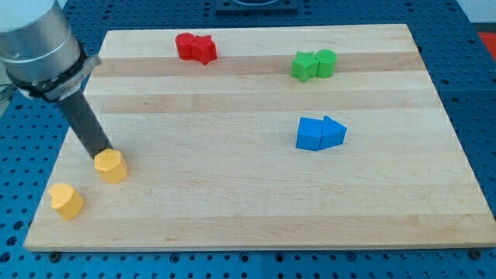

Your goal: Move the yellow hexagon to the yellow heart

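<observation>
The yellow hexagon (111,166) lies near the board's left edge, low in the view. The yellow heart (67,201) lies below and to the left of it, close to the board's bottom-left corner, with a small gap between the two. My tip (101,153) rests against the hexagon's upper-left side. The dark rod slants up and to the left from there to the grey arm body at the view's top left.
Two red blocks (195,47) touch each other at the top of the wooden board (256,209). A green star (304,67) and a green cylinder (326,62) sit together at the top right. A blue cube (310,134) and a blue triangle (334,132) touch right of centre.
</observation>
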Robot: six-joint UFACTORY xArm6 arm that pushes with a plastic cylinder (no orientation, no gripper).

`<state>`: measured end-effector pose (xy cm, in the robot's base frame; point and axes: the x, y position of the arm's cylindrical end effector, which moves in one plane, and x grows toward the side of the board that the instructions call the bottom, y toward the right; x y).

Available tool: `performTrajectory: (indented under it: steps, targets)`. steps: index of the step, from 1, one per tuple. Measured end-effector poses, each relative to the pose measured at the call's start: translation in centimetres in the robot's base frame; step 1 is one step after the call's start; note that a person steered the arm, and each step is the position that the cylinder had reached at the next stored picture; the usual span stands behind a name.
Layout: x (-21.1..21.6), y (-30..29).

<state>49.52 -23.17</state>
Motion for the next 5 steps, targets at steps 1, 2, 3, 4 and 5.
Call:
performTrajectory:
  steps: [1,2,3,4,5]
  targets:
    - [-0.5,0.7]
    - [-3.2,2.8]
    - [-2.7,4.2]
    - [-1.1,3.9]
    - [0.0,2.8]
